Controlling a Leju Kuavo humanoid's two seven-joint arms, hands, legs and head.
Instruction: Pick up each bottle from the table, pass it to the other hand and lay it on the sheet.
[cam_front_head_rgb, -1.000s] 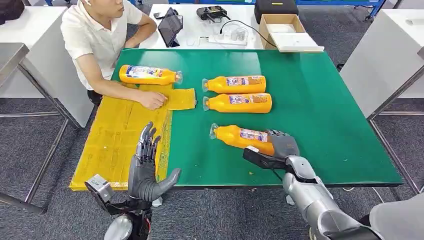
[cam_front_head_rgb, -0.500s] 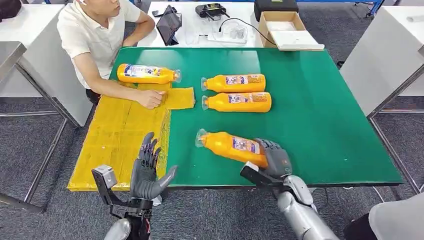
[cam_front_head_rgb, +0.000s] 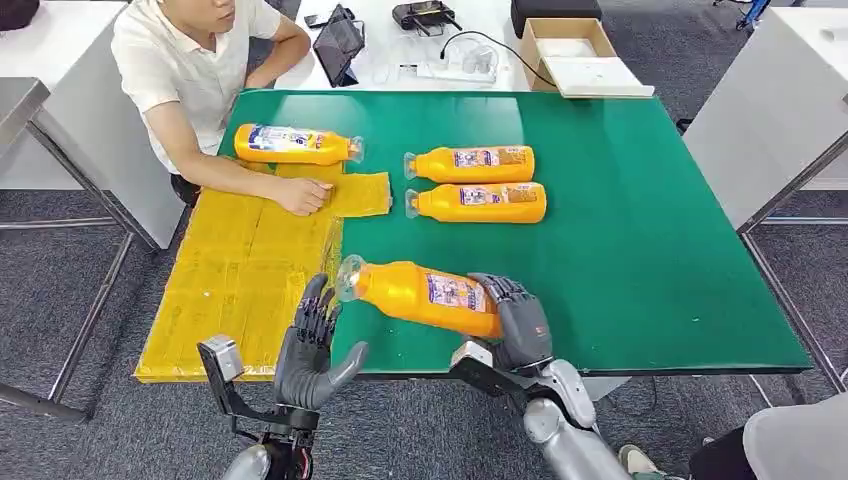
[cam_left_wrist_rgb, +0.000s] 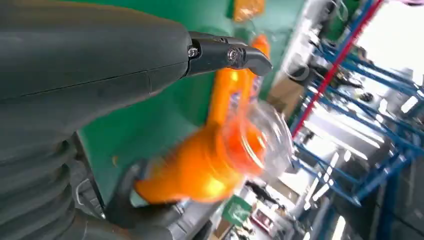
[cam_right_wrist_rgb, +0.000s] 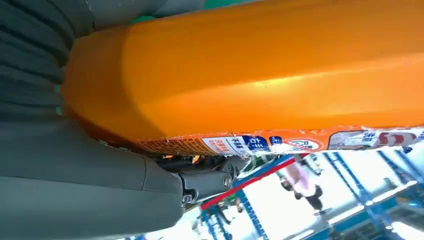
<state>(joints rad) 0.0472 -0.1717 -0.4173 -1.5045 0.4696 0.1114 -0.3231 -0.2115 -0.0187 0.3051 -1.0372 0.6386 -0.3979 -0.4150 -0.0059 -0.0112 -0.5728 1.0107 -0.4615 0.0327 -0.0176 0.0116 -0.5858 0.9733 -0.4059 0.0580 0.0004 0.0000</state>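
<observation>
Head view: bottle (cam_front_head_rgb: 425, 293) within right fingers (cam_front_head_rgb: 505, 296)

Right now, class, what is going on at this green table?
The robot's right hand holds an orange bottle off the table, cap end pointing at its open left hand. Two more bottles lie on the table. A fourth bottle lies at the far end of the yellow sheet, where a seated person's hand rests.

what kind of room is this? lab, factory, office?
Probably a robotics lab or test workshop. A green mat table is laid out with orange bottles for the trial, a person sits alongside, and a white desk behind holds a tablet and cables.
</observation>
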